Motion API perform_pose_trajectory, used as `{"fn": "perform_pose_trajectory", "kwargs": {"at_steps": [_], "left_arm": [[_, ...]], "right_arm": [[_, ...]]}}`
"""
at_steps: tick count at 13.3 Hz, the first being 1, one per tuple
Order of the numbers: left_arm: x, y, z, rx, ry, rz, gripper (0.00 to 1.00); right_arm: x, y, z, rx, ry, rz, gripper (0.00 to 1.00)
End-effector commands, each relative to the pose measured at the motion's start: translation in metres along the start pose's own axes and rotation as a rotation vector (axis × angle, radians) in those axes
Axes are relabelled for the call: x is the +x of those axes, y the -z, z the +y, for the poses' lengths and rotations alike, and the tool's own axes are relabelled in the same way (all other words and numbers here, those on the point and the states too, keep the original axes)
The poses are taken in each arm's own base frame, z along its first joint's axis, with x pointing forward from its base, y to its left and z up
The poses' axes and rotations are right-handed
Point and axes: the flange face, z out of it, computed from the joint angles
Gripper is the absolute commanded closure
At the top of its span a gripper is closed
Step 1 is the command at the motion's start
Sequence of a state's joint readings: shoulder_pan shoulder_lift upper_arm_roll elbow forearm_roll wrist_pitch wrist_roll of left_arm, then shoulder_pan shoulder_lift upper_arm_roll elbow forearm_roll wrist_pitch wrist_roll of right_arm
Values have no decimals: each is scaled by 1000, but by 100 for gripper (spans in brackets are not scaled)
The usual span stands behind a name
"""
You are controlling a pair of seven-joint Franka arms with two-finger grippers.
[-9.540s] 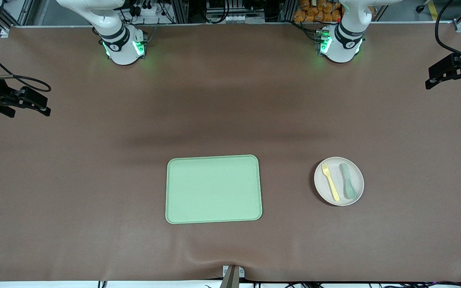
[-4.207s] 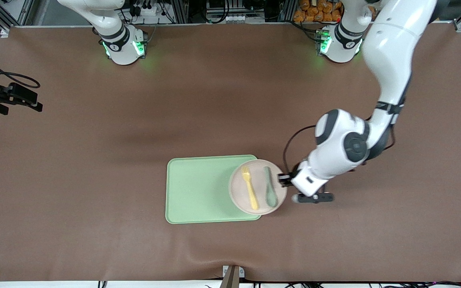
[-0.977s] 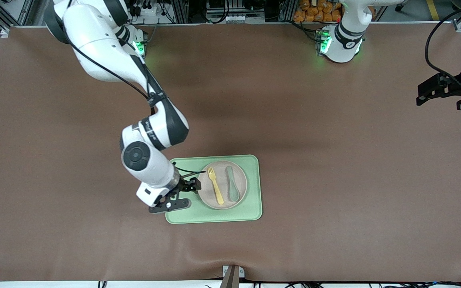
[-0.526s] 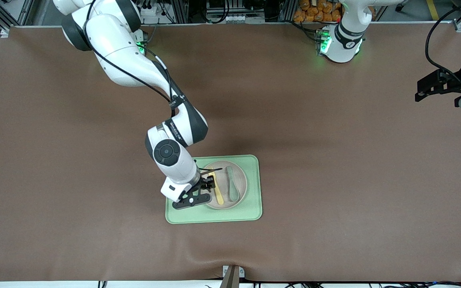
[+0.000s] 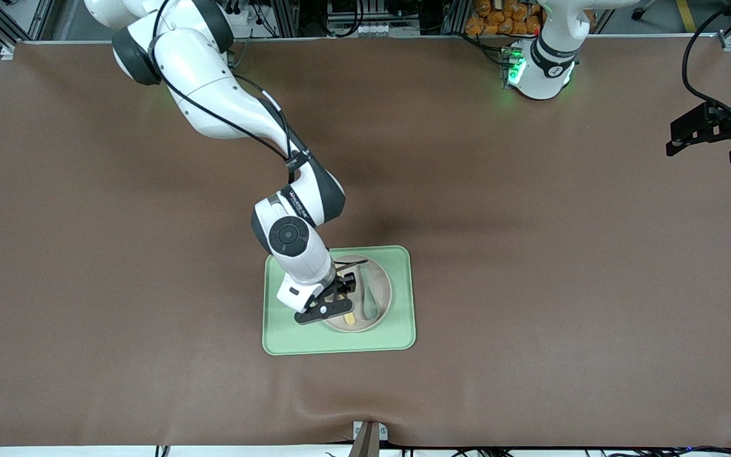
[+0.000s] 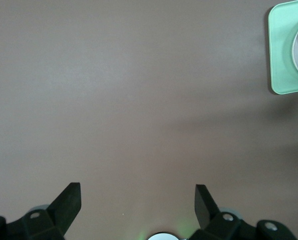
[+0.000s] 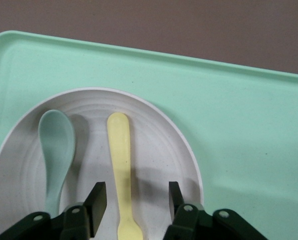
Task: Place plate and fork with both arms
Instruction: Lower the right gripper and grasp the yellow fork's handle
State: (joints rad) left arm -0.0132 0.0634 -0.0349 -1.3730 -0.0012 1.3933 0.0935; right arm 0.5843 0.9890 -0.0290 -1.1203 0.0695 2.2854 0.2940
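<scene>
The pale plate (image 5: pixel 383 298) lies on the light green tray (image 5: pixel 403 330) and carries the yellow fork (image 5: pixel 349 319) and a grey-green spoon (image 5: pixel 367 295). My right gripper (image 5: pixel 342 293) hangs low over the plate and hides most of the fork in the front view. In the right wrist view my right gripper (image 7: pixel 136 194) is open, with one of its fingers (image 7: pixel 96 199) on each side of the fork's handle (image 7: pixel 119 165), not touching it. The spoon (image 7: pixel 56 150) lies beside it on the plate (image 7: pixel 161 145). My left gripper (image 5: pixel 679 136) waits open and empty over the left arm's end of the table.
The tray (image 7: pixel 239 125) sits on the brown table mat. The left wrist view shows bare mat under my left gripper (image 6: pixel 138 196), with the tray's corner (image 6: pixel 280 60) at the picture's edge. Racks and cables stand along the robots' edge of the table.
My right gripper has moved from the right arm's end of the table to over the plate, and now straddles the fork. The plate, fork and spoon have moved onto the tray. The left arm shifted slightly.
</scene>
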Motion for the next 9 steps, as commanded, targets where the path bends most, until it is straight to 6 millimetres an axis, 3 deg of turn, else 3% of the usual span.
{"fn": "perform_pose_trajectory", "kwargs": {"at_steps": [1, 6, 9], "left_arm": [[-8, 2, -3, 49, 11, -10, 0], [-14, 10, -6, 54, 18, 3, 0], [-14, 9, -20, 52, 44, -1, 0]], "right_arm": [[1, -11, -7, -34, 16, 23, 45], [-3, -20, -6, -45, 26, 18, 45], [-9, -29, -17, -55, 54, 23, 45]]}}
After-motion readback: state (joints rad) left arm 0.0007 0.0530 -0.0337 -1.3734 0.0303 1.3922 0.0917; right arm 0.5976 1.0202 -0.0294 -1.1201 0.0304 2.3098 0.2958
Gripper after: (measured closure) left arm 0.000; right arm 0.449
